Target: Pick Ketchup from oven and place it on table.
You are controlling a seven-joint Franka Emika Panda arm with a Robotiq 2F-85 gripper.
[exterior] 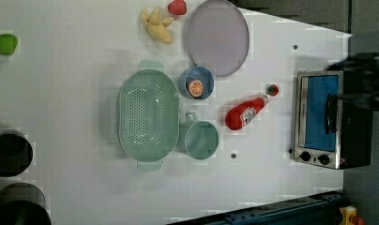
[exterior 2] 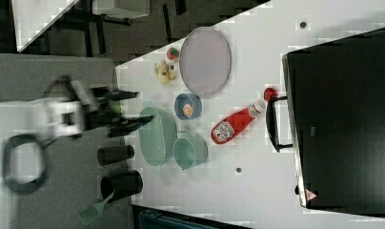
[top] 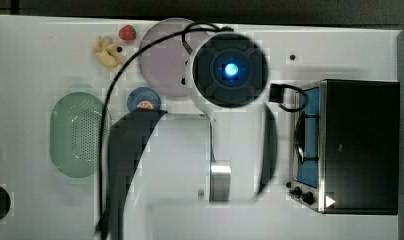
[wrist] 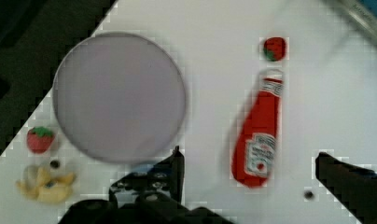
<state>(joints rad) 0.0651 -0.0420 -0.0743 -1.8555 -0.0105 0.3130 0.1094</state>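
A small red plastic ketchup bottle (exterior: 245,114) with a white cap lies on its side on the large white tabletop (exterior: 75,117), near the black toaster oven's (exterior: 330,123) closed bluish door; the robot's black gripper (wrist: 249,179) hangs above, fingers spread wide and empty.

The ketchup bottle (exterior: 246,114) is red with a white cap and a white-and-red label. It lies on its side on the white table (exterior: 75,93), cap toward the oven (exterior: 330,122) and near its front. The oven is a black box with a silver front frame, bluish glass door, dark handle and black knobs, standing at one table edge, door shut.
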